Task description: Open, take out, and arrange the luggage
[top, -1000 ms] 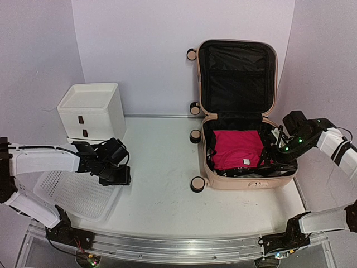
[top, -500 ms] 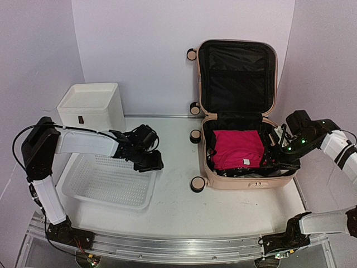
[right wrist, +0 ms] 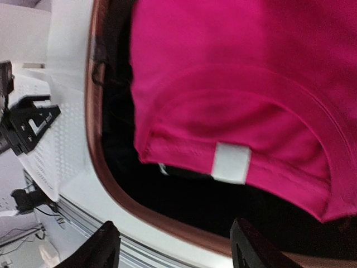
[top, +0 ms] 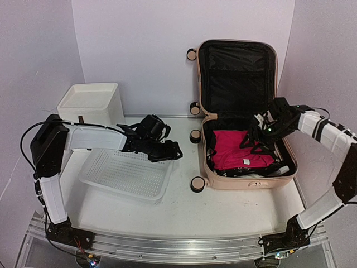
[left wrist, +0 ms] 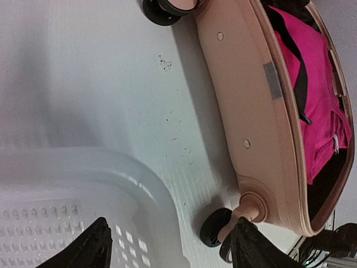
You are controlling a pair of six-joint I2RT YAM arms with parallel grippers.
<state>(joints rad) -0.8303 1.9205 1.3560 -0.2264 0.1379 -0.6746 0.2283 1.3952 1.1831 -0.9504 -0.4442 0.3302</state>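
The pale pink suitcase (top: 245,181) lies open at the right, its black-lined lid (top: 237,72) upright against the back wall. A folded magenta garment (top: 237,148) lies on top inside it. My right gripper (top: 254,139) hovers open over the garment's right part. In the right wrist view its jaws (right wrist: 178,245) stand wide apart above the garment's hem (right wrist: 234,67), its white label (right wrist: 231,162) and the suitcase rim (right wrist: 111,178). My left gripper (top: 167,152) is open left of the suitcase. In the left wrist view (left wrist: 173,245) its jaws straddle the basket's rim, near a caster wheel (left wrist: 215,228).
A white mesh basket (top: 125,174) sits left of centre, its corner under my left gripper; it also shows in the left wrist view (left wrist: 67,206). A white drawer unit (top: 92,109) stands at the back left. The walls close in behind and at both sides.
My left gripper moved right towards the suitcase, and the basket slid right with it. My right gripper moved left from the suitcase's right edge to over the magenta garment.
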